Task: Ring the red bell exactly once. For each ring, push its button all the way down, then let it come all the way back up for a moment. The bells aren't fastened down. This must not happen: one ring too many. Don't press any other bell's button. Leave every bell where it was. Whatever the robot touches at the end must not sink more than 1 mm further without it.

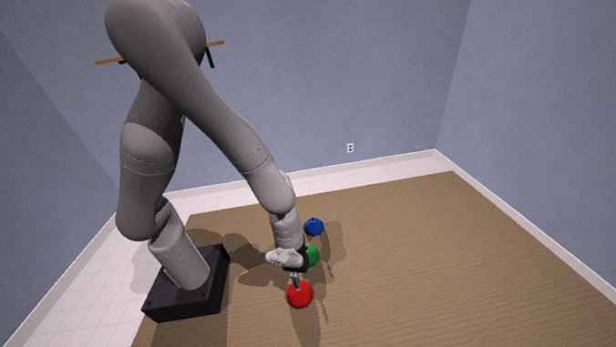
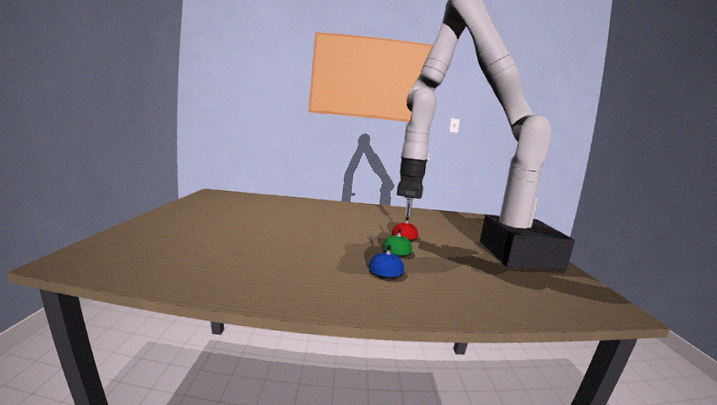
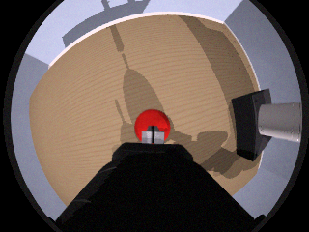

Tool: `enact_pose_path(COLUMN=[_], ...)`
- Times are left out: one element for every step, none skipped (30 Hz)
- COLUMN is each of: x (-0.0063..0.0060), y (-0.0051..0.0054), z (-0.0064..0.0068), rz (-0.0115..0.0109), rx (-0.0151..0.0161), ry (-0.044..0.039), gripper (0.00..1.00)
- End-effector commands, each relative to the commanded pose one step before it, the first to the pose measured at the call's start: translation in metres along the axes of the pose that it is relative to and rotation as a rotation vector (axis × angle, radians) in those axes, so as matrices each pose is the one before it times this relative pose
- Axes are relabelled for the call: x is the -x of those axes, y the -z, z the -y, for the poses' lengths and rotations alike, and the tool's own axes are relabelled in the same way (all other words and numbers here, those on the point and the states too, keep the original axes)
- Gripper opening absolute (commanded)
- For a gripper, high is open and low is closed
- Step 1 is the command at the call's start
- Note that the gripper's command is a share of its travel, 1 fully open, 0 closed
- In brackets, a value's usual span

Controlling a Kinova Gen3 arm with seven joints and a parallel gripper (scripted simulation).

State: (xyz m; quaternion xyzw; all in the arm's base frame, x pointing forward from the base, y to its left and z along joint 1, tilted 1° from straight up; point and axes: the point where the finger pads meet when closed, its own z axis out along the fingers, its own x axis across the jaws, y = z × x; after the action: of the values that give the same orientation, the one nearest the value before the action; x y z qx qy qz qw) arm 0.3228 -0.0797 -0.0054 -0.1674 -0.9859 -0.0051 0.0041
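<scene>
The arm point(image 2: 490, 40) is standing on a black base block point(image 2: 548, 253) at one end of a wooden table point(image 2: 224, 270), and it is rising steeply from that block, bending sharply at a high elbow, and then coming back down so that its last section is hanging almost straight toward the tabletop. In the top view the same shape is showing as a tall arch, with the wrist section pointing down a little way to the right of the base.

The claw point(image 2: 407, 210) is pointing straight down with its two fingers pressed together, gripping nothing. Its tips are sitting directly over the red bell point(image 2: 406, 232), at or just above the button on the bell's crown; whether they are actually touching the button cannot be told from these views. In the wrist view the closed fingertips are lying across the middle of the red dome point(image 3: 143, 123).

The red bell is resting on the table as the one nearest the base block in a short row of three. The green bell point(image 2: 397, 245) is sitting just beside it, and the blue bell point(image 2: 386, 266) is lying at the far end of the row. In the top view the arm's wrist is partly covering the green bell point(image 1: 312, 254), while the blue bell point(image 1: 313, 227) is showing clear of it.
</scene>
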Motion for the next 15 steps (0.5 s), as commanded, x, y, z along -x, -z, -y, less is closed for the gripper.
enact_pose_path(x=[0.00044, 0.00000, 0.00000, 0.00000, 0.00000, 0.00000, 0.00000, 0.00000, 0.00000, 0.00000, 0.00000, 0.00000, 0.00000, 0.00000, 0.00000], y=[-0.00011, -0.00064, -0.00088, -0.00107, -0.00120, -0.00125, 0.00000, 0.00000, -0.00121, -0.00108, -0.00088, -0.00064, -0.00039, -0.00017, -0.00003], z=[-0.00008, 0.00000, 0.00000, 0.00000, 0.00000, 0.00000, 0.00000, 0.00000, 0.00000, 0.00000, 0.00000, 0.00000, 0.00000, 0.00000, 0.00000], rz=[0.00130, 0.00000, 0.00000, 0.00000, 0.00000, 0.00000, 0.00000, 0.00000, 0.00000, 0.00000, 0.00000, 0.00000, 0.00000, 0.00000, 0.00000], rx=[0.00018, 0.00000, 0.00000, 0.00000, 0.00000, 0.00000, 0.00000, 0.00000, 0.00000, 0.00000, 0.00000, 0.00000, 0.00000, 0.00000, 0.00000], ry=[0.00002, 0.00000, 0.00000, 0.00000, 0.00000, 0.00000, 0.00000, 0.00000, 0.00000, 0.00000, 0.00000, 0.00000, 0.00000, 0.00000, 0.00000], gripper=[0.17, 0.17, 0.17, 0.17, 0.17, 0.17, 0.17, 0.17, 0.17, 0.17, 0.17, 0.17, 0.17, 0.17, 0.17])
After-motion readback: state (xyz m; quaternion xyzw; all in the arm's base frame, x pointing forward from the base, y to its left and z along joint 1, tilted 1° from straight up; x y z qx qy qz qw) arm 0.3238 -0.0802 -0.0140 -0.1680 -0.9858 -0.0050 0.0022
